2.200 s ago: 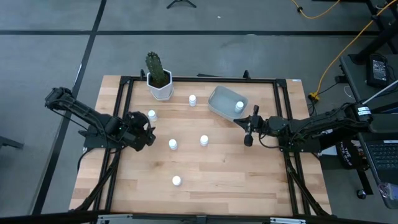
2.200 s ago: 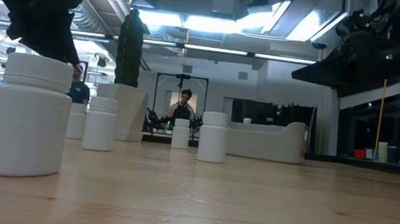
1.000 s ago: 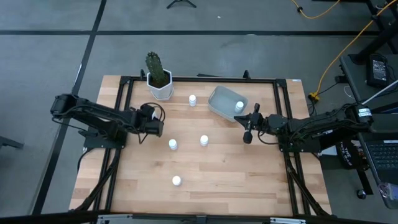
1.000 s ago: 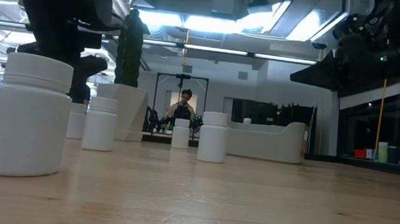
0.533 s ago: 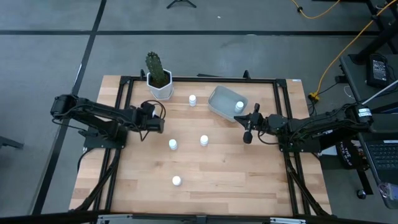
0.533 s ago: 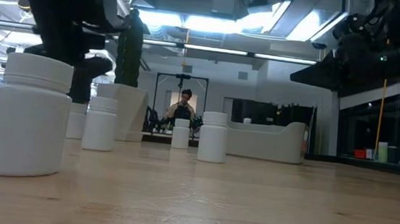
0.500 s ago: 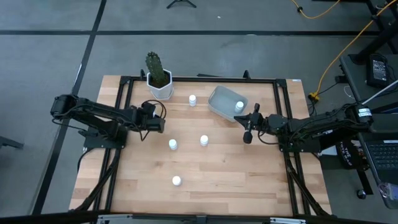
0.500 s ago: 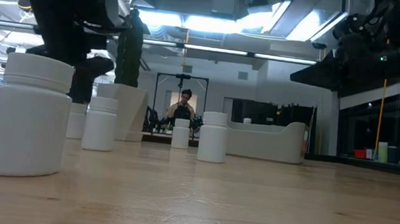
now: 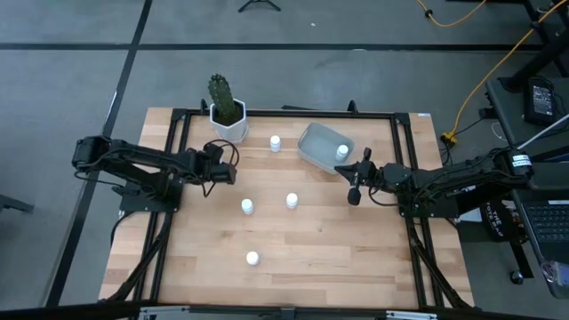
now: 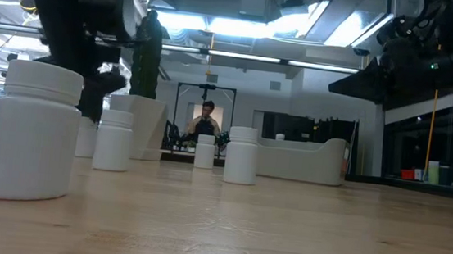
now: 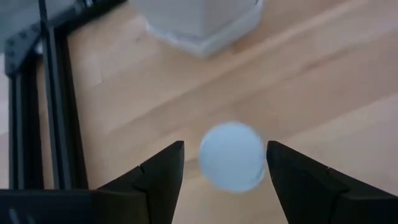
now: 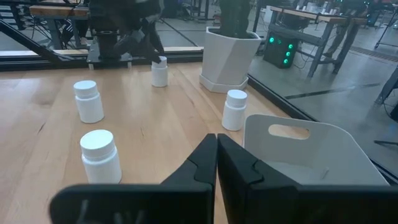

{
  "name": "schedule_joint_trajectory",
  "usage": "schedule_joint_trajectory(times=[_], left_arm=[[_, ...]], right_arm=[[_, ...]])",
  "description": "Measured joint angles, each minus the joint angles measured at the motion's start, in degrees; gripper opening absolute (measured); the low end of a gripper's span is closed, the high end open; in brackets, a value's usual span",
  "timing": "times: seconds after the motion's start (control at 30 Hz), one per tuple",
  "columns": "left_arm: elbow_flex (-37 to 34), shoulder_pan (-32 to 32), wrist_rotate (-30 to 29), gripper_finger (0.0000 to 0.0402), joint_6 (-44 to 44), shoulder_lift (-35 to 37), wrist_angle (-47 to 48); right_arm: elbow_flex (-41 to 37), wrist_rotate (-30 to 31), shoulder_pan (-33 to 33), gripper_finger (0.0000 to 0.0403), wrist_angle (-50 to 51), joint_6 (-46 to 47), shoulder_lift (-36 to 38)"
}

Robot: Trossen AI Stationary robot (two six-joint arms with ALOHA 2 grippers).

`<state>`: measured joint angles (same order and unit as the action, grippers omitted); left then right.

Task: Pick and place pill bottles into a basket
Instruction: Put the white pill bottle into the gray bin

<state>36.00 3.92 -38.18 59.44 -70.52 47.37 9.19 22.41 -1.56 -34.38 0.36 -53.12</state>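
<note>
My left gripper (image 9: 220,167) is open and points down over a white pill bottle (image 11: 232,155) just in front of the cactus pot (image 9: 228,123). Its two fingers stand on either side of the bottle's cap; I cannot tell whether they touch it. Other bottles stand upright on the table (image 9: 275,142) (image 9: 246,206) (image 9: 292,201) (image 9: 252,259). One more bottle (image 9: 341,152) lies in the pale grey-blue basket (image 9: 320,147). My right gripper (image 9: 355,188) is shut and empty, just in front of the basket's near right corner.
The white hexagonal pot with the cactus (image 11: 199,22) stands close beyond the left gripper. A black frame rail (image 11: 46,106) runs along the table's left side. A person (image 10: 206,119) shows in the room behind the table. Bare wood (image 9: 338,249) lies at the near right.
My left gripper has gone toward the table's far edge and a little to the right, from the open wood to above the bottle by the cactus pot, and has come down around it. The bottles have stayed in place.
</note>
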Motion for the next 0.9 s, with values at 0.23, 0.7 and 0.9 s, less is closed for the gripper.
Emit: schedule_joint_trajectory(times=[0.23,0.7,0.9], left_arm=[[-2.74,-0.02,1.87,0.0222,0.41,1.07,-2.70],[-2.74,0.00,2.12,0.0222,-0.24,1.31,-3.97],[-2.74,0.00,1.89,0.0221,-0.13,1.31,-4.44]], right_arm=[[0.00,-0.03,-0.02,0.0016,0.10,-0.46,0.00],[0.00,-0.03,-0.02,0.0017,0.06,-0.47,0.00],[0.00,-0.03,-0.02,0.0017,0.05,-0.46,0.00]])
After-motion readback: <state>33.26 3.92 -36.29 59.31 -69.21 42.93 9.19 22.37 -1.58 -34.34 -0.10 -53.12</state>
